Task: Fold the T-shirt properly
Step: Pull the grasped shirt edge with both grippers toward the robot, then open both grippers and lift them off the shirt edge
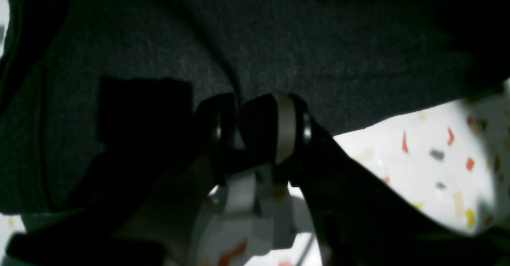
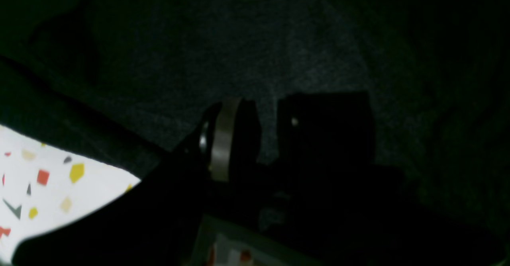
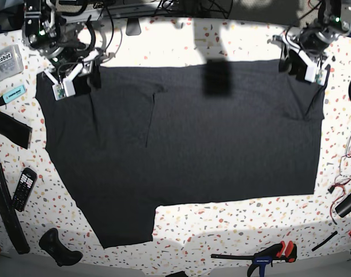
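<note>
The dark charcoal T-shirt [image 3: 192, 133] lies spread flat on the speckled white table [image 3: 238, 216], plain side up, with one sleeve pointing to the front left. My left gripper [image 3: 302, 66] is at the shirt's back right corner. In the left wrist view its jaws [image 1: 237, 118] are shut on a pinch of the cloth [image 1: 318, 39]. My right gripper [image 3: 77, 81] is at the back left corner. In the dim right wrist view it [image 2: 267, 134] holds a strip of the cloth [image 2: 239, 39] between nearly closed fingers.
Left of the shirt lie a blue marker [image 3: 12, 94], a black strap [image 3: 8, 128], a remote control [image 3: 23, 187] and a black controller [image 3: 59, 247]. A labelled plastic box [image 3: 3, 62] sits at the back left. A clamp [image 3: 267, 254] lies at the front; cables [image 3: 348, 150] are at the right edge.
</note>
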### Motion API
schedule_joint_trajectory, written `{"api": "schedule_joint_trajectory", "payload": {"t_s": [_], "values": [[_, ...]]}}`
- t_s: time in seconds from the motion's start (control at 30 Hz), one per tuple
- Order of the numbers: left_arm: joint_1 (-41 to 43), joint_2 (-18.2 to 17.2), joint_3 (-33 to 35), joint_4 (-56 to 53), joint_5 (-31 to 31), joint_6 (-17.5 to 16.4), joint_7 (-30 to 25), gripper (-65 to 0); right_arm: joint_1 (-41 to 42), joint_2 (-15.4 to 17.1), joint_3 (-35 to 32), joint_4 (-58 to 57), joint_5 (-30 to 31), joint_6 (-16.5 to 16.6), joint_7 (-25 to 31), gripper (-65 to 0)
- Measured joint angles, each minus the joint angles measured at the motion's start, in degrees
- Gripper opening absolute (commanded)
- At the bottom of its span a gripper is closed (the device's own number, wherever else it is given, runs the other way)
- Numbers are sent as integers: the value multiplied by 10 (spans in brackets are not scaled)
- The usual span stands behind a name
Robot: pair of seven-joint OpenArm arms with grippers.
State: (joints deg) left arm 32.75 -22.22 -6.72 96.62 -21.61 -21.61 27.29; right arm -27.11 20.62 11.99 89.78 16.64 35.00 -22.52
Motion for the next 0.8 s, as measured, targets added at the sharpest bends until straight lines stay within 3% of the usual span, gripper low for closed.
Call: {"api": "schedule_joint_trajectory", "payload": {"t_s": [0.33, 0.67, 0.8], "values": [[47, -1, -4, 38, 4, 3, 27, -495, -69, 0, 13, 42, 2, 2, -9, -488], [65, -2, -4, 60, 7, 5, 56, -495, -97, -1, 127, 52, 21, 22, -62, -488], [64, -2, -4, 61, -6, 7, 60, -495, -99, 23, 136, 47, 66, 30, -80, -488]]}}
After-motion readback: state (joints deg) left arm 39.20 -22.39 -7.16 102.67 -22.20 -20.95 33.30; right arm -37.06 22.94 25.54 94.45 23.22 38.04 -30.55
